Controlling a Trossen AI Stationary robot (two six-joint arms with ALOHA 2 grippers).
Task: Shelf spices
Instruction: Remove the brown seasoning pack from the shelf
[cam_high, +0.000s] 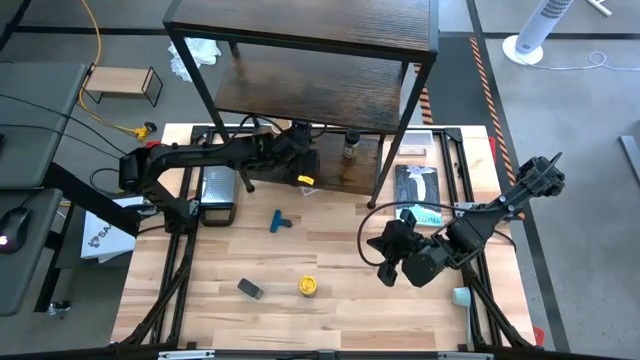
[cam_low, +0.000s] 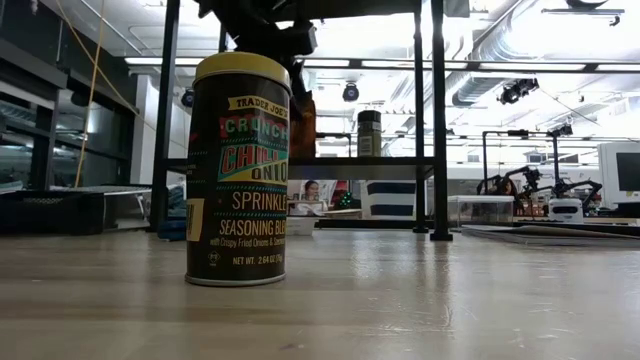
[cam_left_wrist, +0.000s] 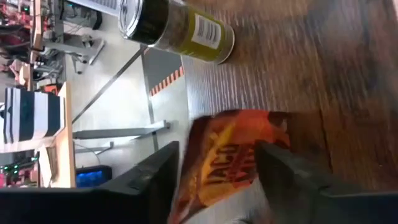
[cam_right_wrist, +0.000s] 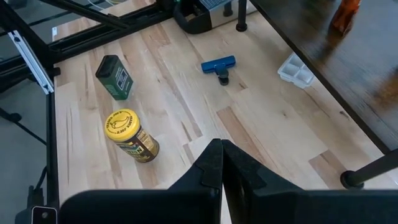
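Observation:
The shelf (cam_high: 300, 30) stands at the table's far edge. My left gripper (cam_left_wrist: 217, 152) reaches in over its lowest board (cam_left_wrist: 311, 74) and is closing on a reddish-brown packet (cam_left_wrist: 230, 155). A black-lidded jar (cam_left_wrist: 177, 28) stands on that board just beyond. A yellow-lidded jar (cam_high: 309, 286) and a small dark grey box (cam_high: 250, 289) stand on the table near its front edge. My right gripper (cam_high: 385, 262) hangs shut over the table's right half, holding nothing. My left gripper has the packet between its two fingers (cam_left_wrist: 158, 180), one on each side edge (cam_left_wrist: 189, 155). The fingers slant down from the table's left side. The packet stands roughly upright with its lower end (cam_low: 302, 150) down at the lowest board; whether it rests there I cannot tell.
A blue T-shaped piece (cam_high: 280, 221) lies mid-table. A small clear tray (cam_right_wrist: 297, 70) sits near the shelf's front leg (cam_high: 375, 195). Papers (cam_high: 418, 185) lie at the right, a grey metal box (cam_high: 217, 190) at the left. A small light-wood rack (cam_high: 122, 82) stands off the table.

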